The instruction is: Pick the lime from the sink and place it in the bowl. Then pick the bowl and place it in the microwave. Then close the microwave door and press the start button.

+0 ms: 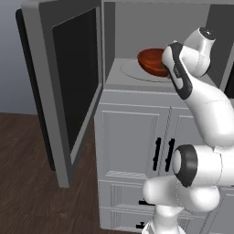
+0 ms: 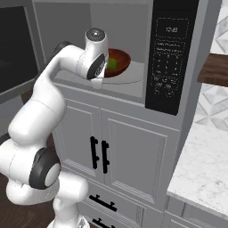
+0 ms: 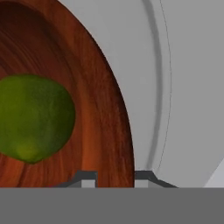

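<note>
The reddish-brown wooden bowl (image 1: 151,59) (image 2: 121,59) (image 3: 100,109) rests on the white turntable (image 1: 132,71) (image 3: 188,87) inside the grey microwave (image 2: 133,26). Inside the bowl lies the yellow-green lime (image 2: 112,63) (image 3: 33,116). My gripper (image 3: 114,177) reaches into the cavity, its two fingertips straddling the bowl's rim and shut on it. The microwave door (image 1: 73,82) stands swung wide open to the left. To the right of the cavity is the black keypad panel (image 2: 171,53).
Under the microwave are white cabinet doors with black handles (image 2: 99,153). A marble counter (image 2: 205,164) lies at the right. The open door juts out over the dark wood floor (image 1: 27,160) on the left.
</note>
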